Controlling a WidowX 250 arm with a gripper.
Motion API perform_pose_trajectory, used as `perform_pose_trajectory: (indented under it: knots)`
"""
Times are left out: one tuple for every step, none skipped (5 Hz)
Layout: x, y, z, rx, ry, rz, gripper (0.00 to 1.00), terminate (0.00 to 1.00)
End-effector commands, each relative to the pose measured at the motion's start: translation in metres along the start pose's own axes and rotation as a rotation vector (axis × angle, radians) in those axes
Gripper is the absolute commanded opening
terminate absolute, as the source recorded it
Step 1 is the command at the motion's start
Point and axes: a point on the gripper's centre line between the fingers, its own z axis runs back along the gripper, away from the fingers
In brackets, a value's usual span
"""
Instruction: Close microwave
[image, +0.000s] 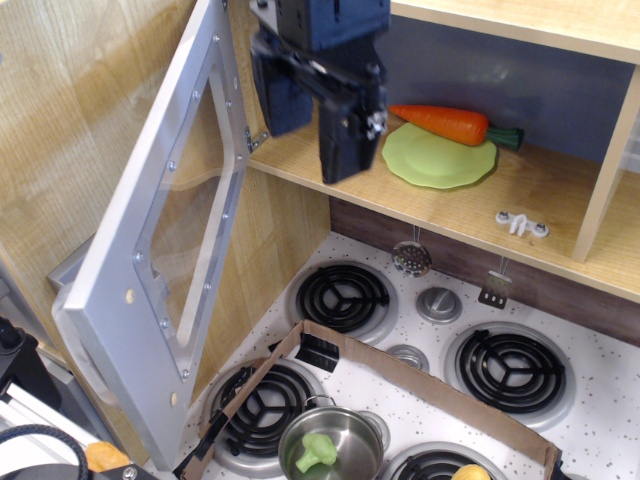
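Note:
The microwave is a wooden compartment (560, 195) with a blue-grey back wall. Its silver-grey door (160, 240) with a clear window is swung wide open to the left. Inside lie a green plate (440, 158) and an orange carrot (440, 120). My dark gripper (310, 135) hangs at the compartment's left front, just right of the door's hinge edge. Its two fingers (345, 135) are apart and hold nothing. It does not touch the door.
Below is a white stovetop with black coil burners (345, 297). A steel pot (325, 445) with a green piece stands at the front, inside a cardboard frame (420, 375). A small strainer (410, 258) and a spatula (492, 290) hang under the shelf.

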Motion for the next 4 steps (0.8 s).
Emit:
perform_pose_trajectory:
  knots:
    - [-0.031, 0.021, 0.038, 0.102, 0.003, -0.017, 1.0, 0.0]
    - [-0.053, 0.028, 0.046, 0.136, 0.028, -0.013, 1.0, 0.0]
    - [-0.072, 0.037, 0.049, 0.161, 0.033, -0.027, 1.0, 0.0]
    - [-0.091, 0.047, 0.049, 0.175, 0.069, -0.035, 1.0, 0.0]
